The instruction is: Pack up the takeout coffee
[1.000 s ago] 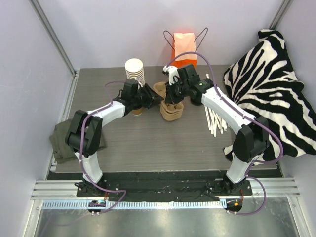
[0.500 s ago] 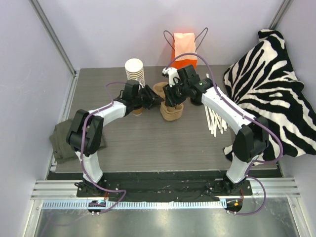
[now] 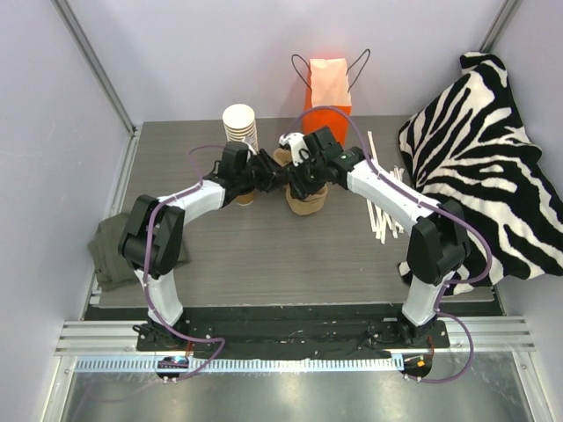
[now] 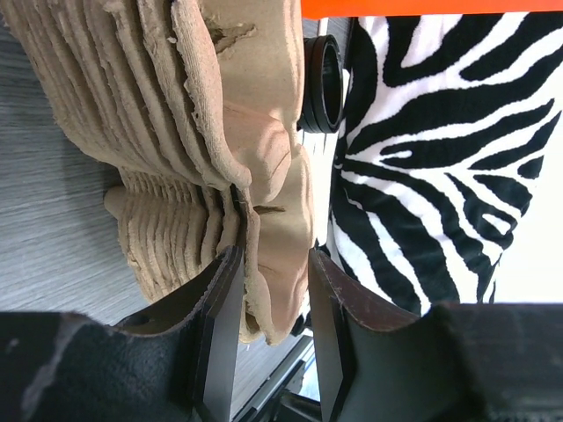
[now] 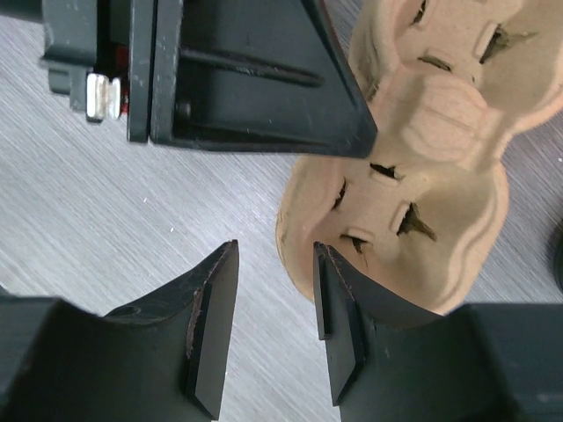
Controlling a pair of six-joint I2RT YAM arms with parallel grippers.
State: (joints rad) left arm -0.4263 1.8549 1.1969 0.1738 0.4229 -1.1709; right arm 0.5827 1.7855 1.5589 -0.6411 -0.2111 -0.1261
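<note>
**Right now: left arm pinches the carrier, right arm spread beside it**

Both arms meet at the upper middle of the top view, over the stack of pulp carriers on the grey table.

Left gripper: its 2 fingers are pressed against either side of the rim of the top carrier, with pulp filling the gap between them.

Right gripper: jaws spread, the carrier's rim and bare table showing between them. The stack's edge sits just beside 1 finger, and I cannot tell if it touches. The left gripper's black body fills the upper left of that wrist frame.

Takeout coffee cup: small and brown, on the table just left of the carriers, tucked under the left arm. The arm hides its top.

A black round lid shows past the carriers at the upper middle of the left wrist view, and I cannot tell what it rests on.

Elsewhere in the top view:
- tall stack of cups, upper left of the carriers
- orange bag, top centre
- zebra cloth, right side
- pale sticks, right of the carriers
- dark folded cloth, left edge
</note>
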